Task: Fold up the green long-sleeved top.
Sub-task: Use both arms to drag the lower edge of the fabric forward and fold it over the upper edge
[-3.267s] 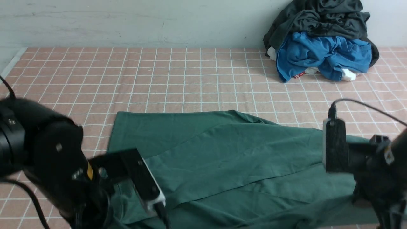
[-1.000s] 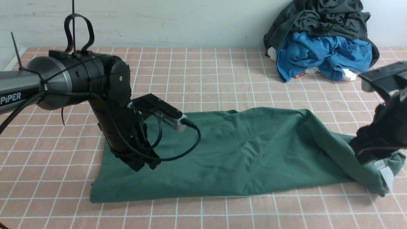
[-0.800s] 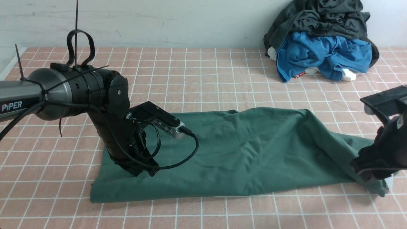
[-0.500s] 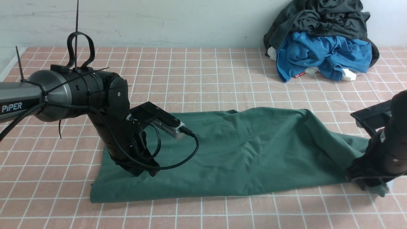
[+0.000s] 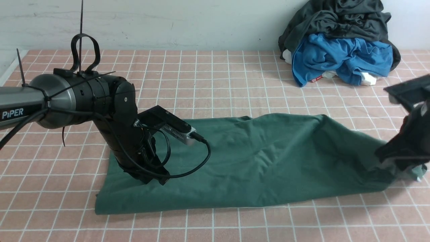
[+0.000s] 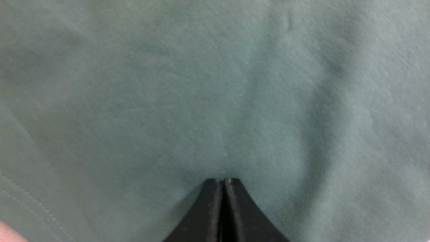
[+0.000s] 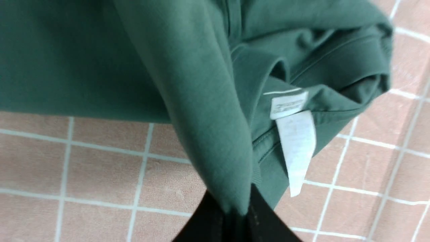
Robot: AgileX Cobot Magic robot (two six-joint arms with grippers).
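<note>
The green long-sleeved top (image 5: 255, 161) lies as a long folded band across the checked table. My left gripper (image 5: 153, 178) points down onto its left part, jaws shut with nothing between them, tips (image 6: 223, 181) resting on the cloth (image 6: 215, 84). My right gripper (image 5: 399, 164) is at the top's right end, shut on a pinched fold of green fabric (image 7: 215, 141) and holding it a little above the table. In the right wrist view the grip (image 7: 235, 210) sits beside the ribbed collar and its white neck label (image 7: 295, 148).
A pile of clothes sits at the back right against the wall: a dark grey-black garment (image 5: 339, 20) over a bright blue one (image 5: 342, 57). The pink checked table cover (image 5: 215, 84) shows beyond the top and along the front edge.
My right gripper dropped onto the top's right end, shut on the fabric and rose slightly to the right, drawing that end taut. The left gripper came down on the left part.
</note>
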